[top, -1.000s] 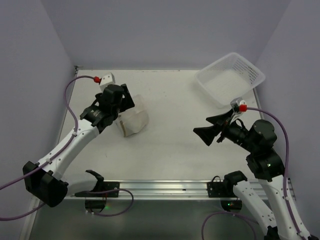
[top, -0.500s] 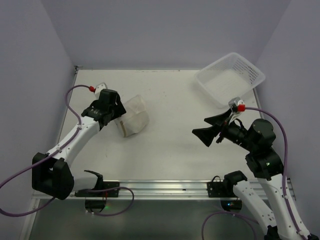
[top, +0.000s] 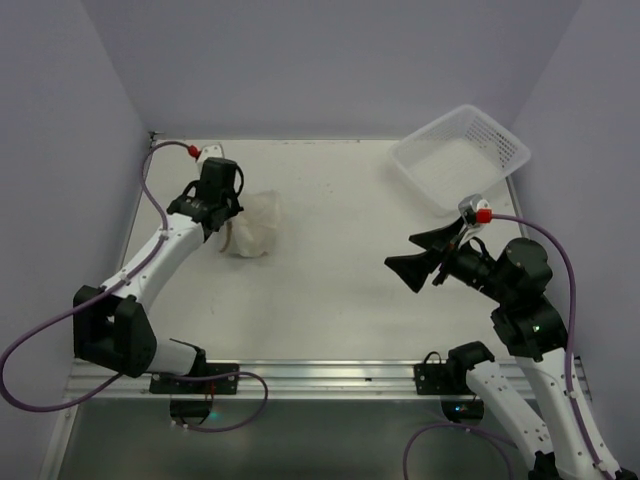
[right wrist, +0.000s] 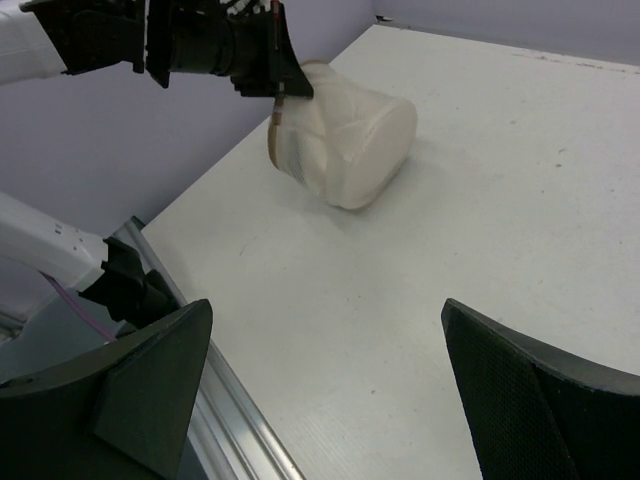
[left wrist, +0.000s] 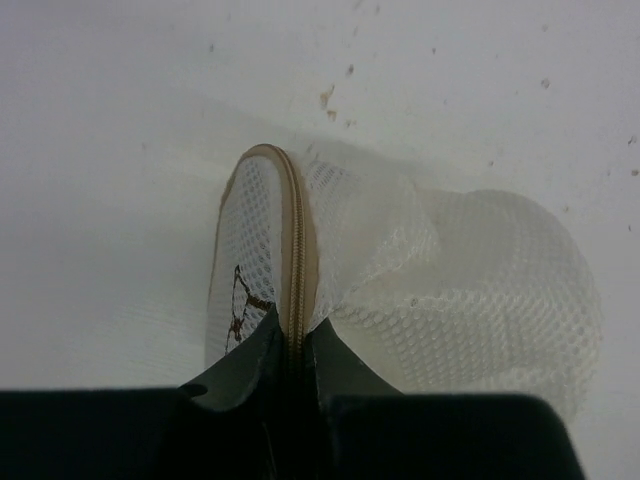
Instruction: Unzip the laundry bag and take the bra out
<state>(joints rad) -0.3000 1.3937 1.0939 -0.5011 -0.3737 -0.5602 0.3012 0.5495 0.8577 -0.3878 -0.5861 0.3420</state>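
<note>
Top view: bag (top: 252,225) lies on its side on the table (top: 330,290). Left end effector (top: 230,218) is at the bag's left edge. Right end effector (top: 412,257) hangs well right of the bag, released, fingers spread. Basket (top: 517,148) sits far right of the bag, towards the back.

Left wrist: left end effector (left wrist: 292,345) clenched on the bag's tan zip rim (left wrist: 298,230); bra drawing (left wrist: 240,305) just left of the rim.

Right wrist: bag (right wrist: 350,135) rests on the table, rim gripped by the left end effector; right end effector (right wrist: 325,310) wide apart, holding nothing

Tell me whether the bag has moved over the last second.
Yes. The bag shifted left and slightly toward the table's far edge, away from the basket, pinched in the left end effector.
</note>
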